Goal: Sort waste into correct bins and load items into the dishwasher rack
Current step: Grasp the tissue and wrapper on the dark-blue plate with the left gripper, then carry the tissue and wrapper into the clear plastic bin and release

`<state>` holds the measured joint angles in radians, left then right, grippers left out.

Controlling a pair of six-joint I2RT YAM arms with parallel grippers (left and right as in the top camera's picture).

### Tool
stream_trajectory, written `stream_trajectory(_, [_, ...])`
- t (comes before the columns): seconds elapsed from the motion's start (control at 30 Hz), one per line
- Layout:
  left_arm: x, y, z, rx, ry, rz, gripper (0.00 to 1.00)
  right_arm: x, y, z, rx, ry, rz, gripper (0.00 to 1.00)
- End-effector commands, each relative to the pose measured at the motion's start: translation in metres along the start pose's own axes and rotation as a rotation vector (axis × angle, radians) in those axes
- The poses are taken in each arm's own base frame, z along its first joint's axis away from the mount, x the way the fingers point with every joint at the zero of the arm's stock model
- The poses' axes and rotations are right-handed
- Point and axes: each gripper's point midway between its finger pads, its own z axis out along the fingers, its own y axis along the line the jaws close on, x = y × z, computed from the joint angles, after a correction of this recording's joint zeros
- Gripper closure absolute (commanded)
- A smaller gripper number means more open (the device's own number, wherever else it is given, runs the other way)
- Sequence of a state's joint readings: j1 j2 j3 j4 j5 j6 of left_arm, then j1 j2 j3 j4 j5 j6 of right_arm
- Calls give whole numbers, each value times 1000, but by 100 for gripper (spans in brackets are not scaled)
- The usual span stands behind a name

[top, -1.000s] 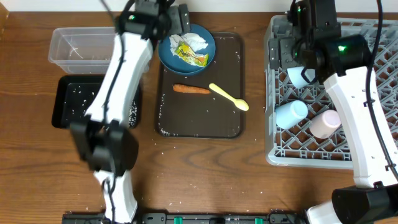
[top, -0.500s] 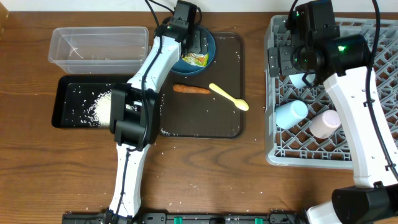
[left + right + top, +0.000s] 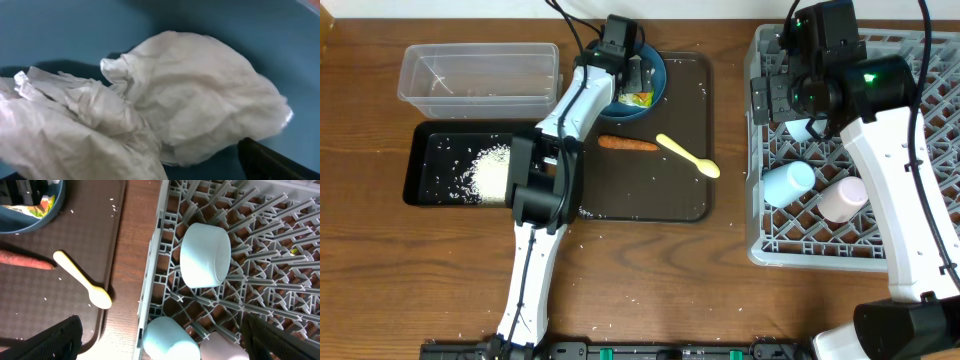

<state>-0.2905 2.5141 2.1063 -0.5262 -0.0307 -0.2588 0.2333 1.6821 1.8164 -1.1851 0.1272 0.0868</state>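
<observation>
Crumpled white tissue [image 3: 165, 105] lies in the dark blue dish [image 3: 656, 82] and fills the left wrist view. My left gripper [image 3: 638, 72] is low over it and open; only one fingertip [image 3: 270, 160] shows. The yellow-green wrapper [image 3: 636, 97] lies in the same dish. The carrot [image 3: 627, 144] and yellow spoon [image 3: 688, 155] lie on the brown tray. Rice [image 3: 490, 175] is piled in the black tray [image 3: 430, 150]. My right gripper [image 3: 160, 345] is open and empty above the grey rack [image 3: 860, 245], which holds two light blue cups [image 3: 170, 340] and a pink cup [image 3: 222, 350].
The clear tub [image 3: 480, 78] stands behind the black tray at the left. The brown serving tray [image 3: 650, 200] sits between the bins and the rack. Loose rice grains dot the tray and the table near it.
My left arm has come down onto the tissue. The rice pile now shows in the black tray. The right arm barely moved.
</observation>
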Motion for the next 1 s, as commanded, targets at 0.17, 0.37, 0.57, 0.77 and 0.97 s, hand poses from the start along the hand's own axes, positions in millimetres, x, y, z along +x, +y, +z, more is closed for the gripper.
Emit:
stream_trajectory(0.17, [7, 3, 15, -12, 20, -6, 34, 4, -1, 4, -1, 15, 12, 1])
stream_trajectory(0.37, [7, 3, 8, -8, 31, -16, 70, 5, -1, 4, -1, 19, 11, 1])
stream_trajectory(0.57, [-16, -1, -33, 7, -11, -20, 94, 5, 0, 4, -3, 22, 10, 1])
stream_trajectory(0.77, [-52, -5, -110, 36, -102, -30, 93, 6, 1, 4, -10, 26, 8, 1])
stream_trajectory(0.97, [-75, 12, -177, 40, -169, -65, 94, 7, 4, 4, -23, 30, 8, 1])
